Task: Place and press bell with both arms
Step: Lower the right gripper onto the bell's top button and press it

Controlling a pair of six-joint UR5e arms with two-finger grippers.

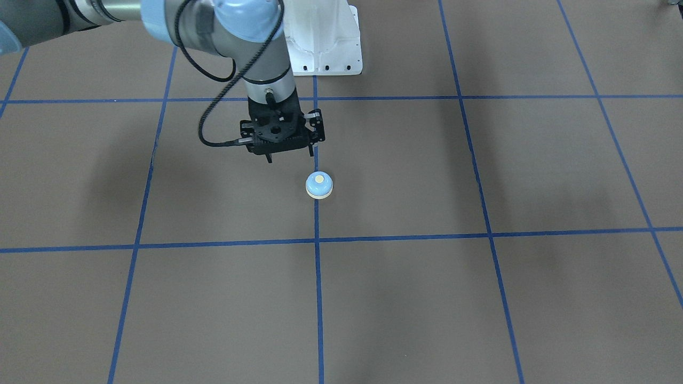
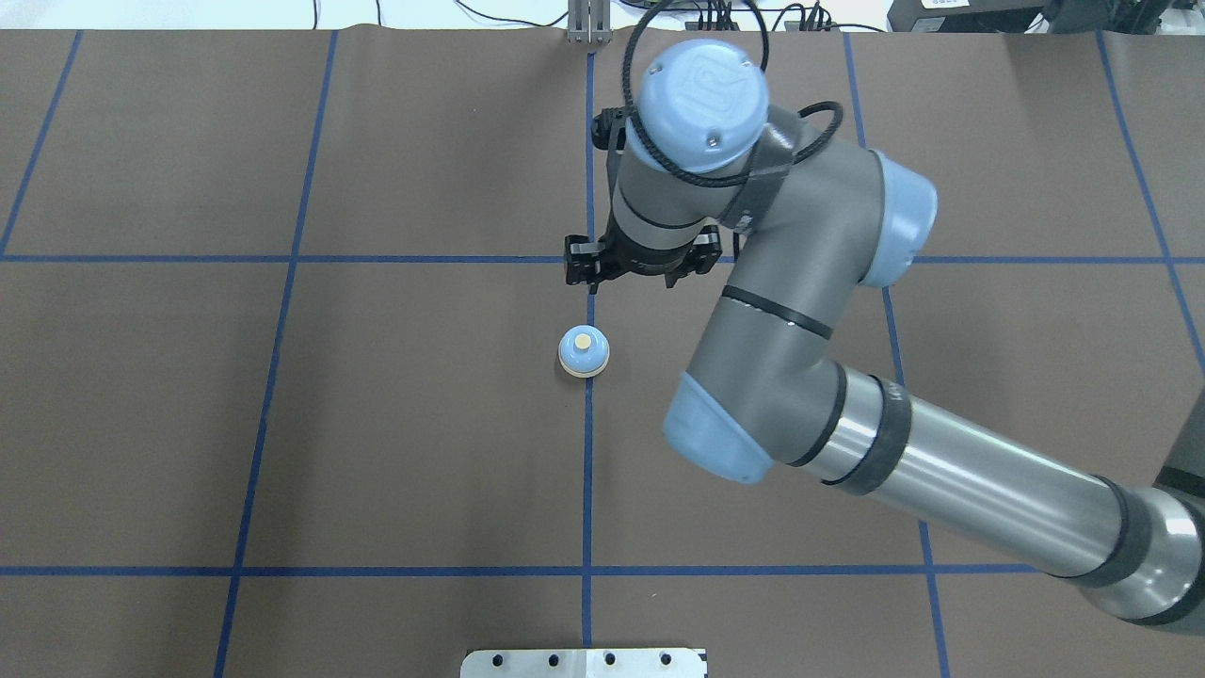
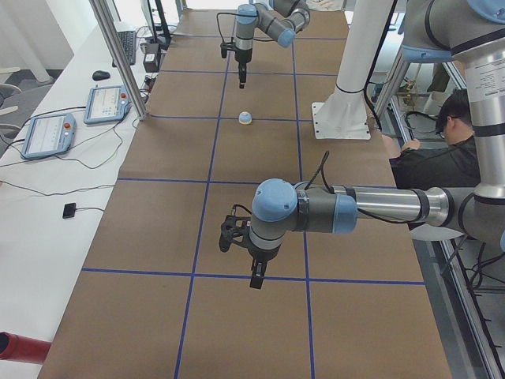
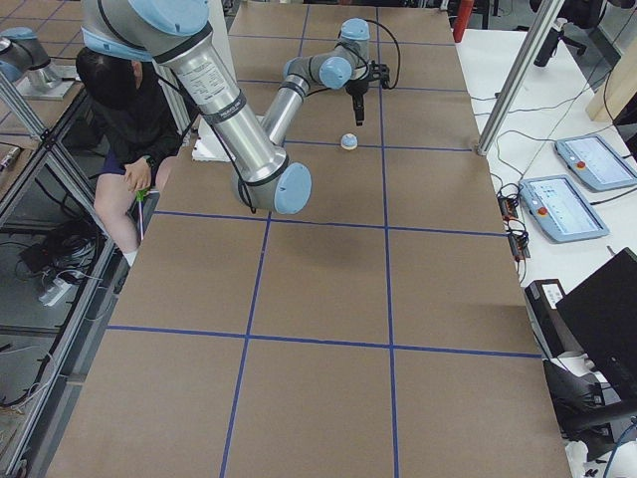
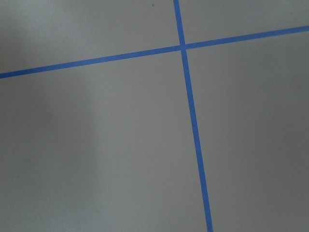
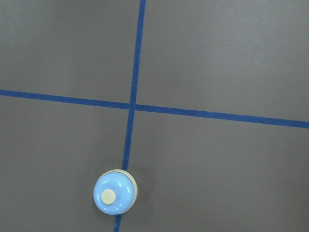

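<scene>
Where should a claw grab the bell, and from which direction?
I'd pinch the bell across its blue dome, just above the cream base, coming straight down. It stands upright and round, so any claw angle works; keep off the top button.

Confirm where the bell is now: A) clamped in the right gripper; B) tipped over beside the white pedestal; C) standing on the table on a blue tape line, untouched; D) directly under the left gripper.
C: the bell stands upright on the blue tape line, and the open right gripper is clear of it.

Bell (image 1: 319, 185) clear all sides; right tool (image 1: 290, 154) nr, not touching.
</scene>
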